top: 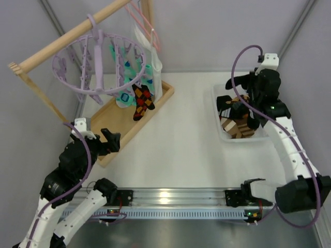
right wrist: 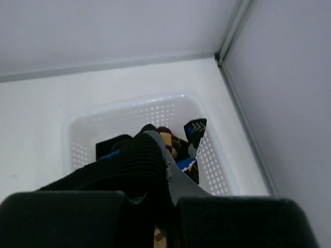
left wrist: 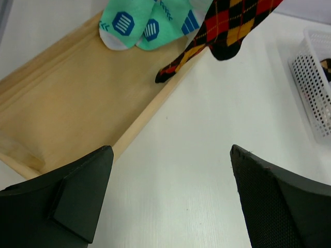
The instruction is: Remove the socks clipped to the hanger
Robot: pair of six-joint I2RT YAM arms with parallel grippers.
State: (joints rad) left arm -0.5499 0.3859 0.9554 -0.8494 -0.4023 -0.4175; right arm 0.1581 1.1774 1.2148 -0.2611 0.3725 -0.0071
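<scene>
The work is partway through, in the drop-off half of a cycle: the right pincer (top: 257, 69) hangs over the white basket (top: 220, 94) at about 2 o'clock on the table (top: 176, 150). As far as its wrist view shows, it is clamped on a black sock (right wrist: 132, 160), whose ribbed cloth drapes over the fingers right above the basket. A few socks already lie in there, a brown checked one among them. The lavender hanger (top: 97, 62) hangs from the wooden rod (top: 67, 36) at about 10 o'clock. Socks dangle from clips on its 4 o'clock side: the mint-green socks (left wrist: 129, 23) with their blue-white marks, and just beside them the diamond-patterned sock (left wrist: 227, 26), toes down over the wooden tray (left wrist: 67, 103). The left pincer (left wrist: 170, 199) sits near 8 o'clock with its fingers wide apart and nothing between them, aimed up toward those hanging socks but well short of them. The next move probably calls for two things. The right side has to let the black sock fall inside the basket walls. The left has to reach toward 1 o'clock, close on the free toe of the diamond-patterned sock and pull down firmly enough to slip it from its clip. The likely snag is that the hanger swings with the tug instead of letting go.
</scene>
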